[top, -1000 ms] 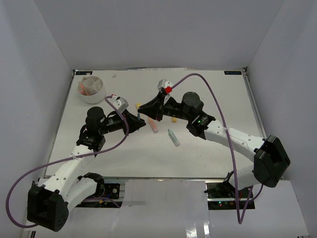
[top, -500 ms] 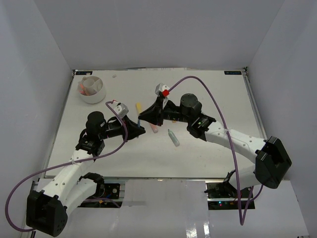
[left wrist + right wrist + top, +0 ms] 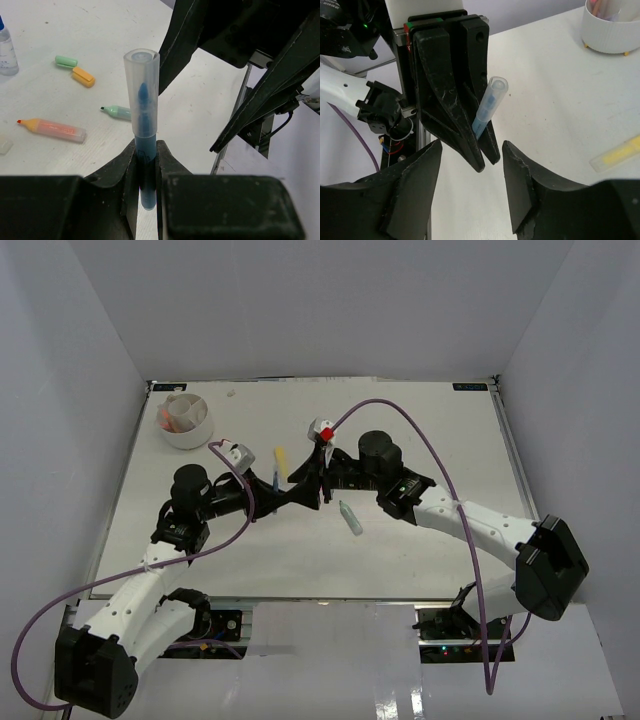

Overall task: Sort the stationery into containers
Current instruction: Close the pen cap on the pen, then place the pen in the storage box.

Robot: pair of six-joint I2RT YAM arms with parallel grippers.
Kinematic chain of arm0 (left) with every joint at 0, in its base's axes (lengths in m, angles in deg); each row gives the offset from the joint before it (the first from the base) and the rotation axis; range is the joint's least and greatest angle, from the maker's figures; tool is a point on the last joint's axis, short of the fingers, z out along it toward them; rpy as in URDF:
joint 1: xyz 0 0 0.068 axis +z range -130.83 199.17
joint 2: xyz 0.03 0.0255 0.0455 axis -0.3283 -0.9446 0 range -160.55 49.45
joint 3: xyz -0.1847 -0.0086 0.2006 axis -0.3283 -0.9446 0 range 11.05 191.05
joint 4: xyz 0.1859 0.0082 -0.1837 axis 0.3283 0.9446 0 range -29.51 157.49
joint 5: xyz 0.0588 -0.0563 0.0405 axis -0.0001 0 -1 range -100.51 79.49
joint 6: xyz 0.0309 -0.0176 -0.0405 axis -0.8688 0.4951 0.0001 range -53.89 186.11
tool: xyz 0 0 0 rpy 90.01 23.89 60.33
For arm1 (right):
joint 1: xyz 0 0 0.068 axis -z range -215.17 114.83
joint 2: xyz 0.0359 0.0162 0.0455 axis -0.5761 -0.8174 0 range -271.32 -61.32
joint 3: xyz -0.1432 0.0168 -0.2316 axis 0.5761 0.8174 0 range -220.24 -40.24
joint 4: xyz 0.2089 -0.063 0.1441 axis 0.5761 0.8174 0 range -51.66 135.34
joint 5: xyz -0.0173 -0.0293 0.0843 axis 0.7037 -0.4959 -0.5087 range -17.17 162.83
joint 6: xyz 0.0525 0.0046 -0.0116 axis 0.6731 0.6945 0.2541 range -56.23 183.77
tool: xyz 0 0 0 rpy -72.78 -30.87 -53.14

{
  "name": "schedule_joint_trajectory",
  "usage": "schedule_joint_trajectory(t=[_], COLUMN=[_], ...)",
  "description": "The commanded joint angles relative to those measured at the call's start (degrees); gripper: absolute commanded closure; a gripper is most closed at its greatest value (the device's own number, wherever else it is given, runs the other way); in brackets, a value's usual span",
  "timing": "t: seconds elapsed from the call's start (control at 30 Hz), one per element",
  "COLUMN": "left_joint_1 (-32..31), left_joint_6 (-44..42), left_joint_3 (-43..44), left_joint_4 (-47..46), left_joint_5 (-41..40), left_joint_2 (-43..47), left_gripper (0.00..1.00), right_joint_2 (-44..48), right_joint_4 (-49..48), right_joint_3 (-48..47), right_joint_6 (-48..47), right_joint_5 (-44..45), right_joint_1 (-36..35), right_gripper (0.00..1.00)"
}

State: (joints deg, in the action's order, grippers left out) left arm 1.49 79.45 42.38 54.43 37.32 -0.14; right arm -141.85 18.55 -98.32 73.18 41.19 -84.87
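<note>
- Tub (image 3: 190,436), white and round, is sitting at the far left corner of the table (image 3: 420,420) with a few items already standing in it. I judge the blue marker is going there.
- Left gripper (image 3: 145,150) is pinching the blue marker (image 3: 142,95) low on its barrel, fingers pressed tight against it. The clear-capped end is sticking up, lifted off the table near the middle.
- Doing this step well is a matter of swinging the left arm toward the far left with the pinch kept firm. The marker should be let go only once its lower end is inside the rim. Which compartment suits it, I cannot tell.
- Right gripper (image 3: 472,147) is hanging just right of the marker with its jaws spread, gripping nothing. Its fingers are flanking the left gripper's tips, so it should be backing off rightward first, or the two arms are risking a clash.
- Yellow marker (image 3: 281,460) is lying just beyond the meeting grippers, on the way to the tub, so the carry should be passing above it.
- Teal marker (image 3: 350,518) is lying to the right, nearer, apart from both grippers.
- Pink marker (image 3: 52,129), two loose caps and a clear bottle (image 3: 6,50) are waiting on the table in the left wrist view.
</note>
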Motion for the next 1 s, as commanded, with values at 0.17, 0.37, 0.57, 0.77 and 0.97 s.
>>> schedule_joint_trajectory(t=[0.17, 0.37, 0.57, 0.77, 0.97], left_joint_1=[0.18, 0.44, 5.62, 11.77, 17.58], left_joint_6=[0.63, 2.73, 2.13, 2.21, 1.25], left_joint_3=[0.22, 1.45, 6.89, 8.65, 11.03], left_joint_4=[-0.09, 2.28, -1.91, -13.70, -28.62], left_joint_5=[-4.41, -28.45, -55.98, -68.30, -71.29], left_joint_2=[1.86, 3.62, -0.51, -11.03, -23.00], left_gripper=[1.00, 1.00, 1.00, 1.00, 0.99], right_joint_2=[5.91, 11.00, 15.31, 16.81, 18.65], right_joint_4=[5.54, 8.81, 8.19, 6.88, 2.04], right_joint_3=[-3.00, 1.56, 10.96, 16.07, 22.30], right_joint_6=[-3.87, -6.33, -8.00, -9.15, -10.73], right_joint_5=[6.40, 17.12, 26.44, 30.41, 29.88], right_joint_1=[2.14, 3.11, 3.20, 3.46, 3.99], right_gripper=[0.25, 0.07, 0.09, 0.10, 0.09])
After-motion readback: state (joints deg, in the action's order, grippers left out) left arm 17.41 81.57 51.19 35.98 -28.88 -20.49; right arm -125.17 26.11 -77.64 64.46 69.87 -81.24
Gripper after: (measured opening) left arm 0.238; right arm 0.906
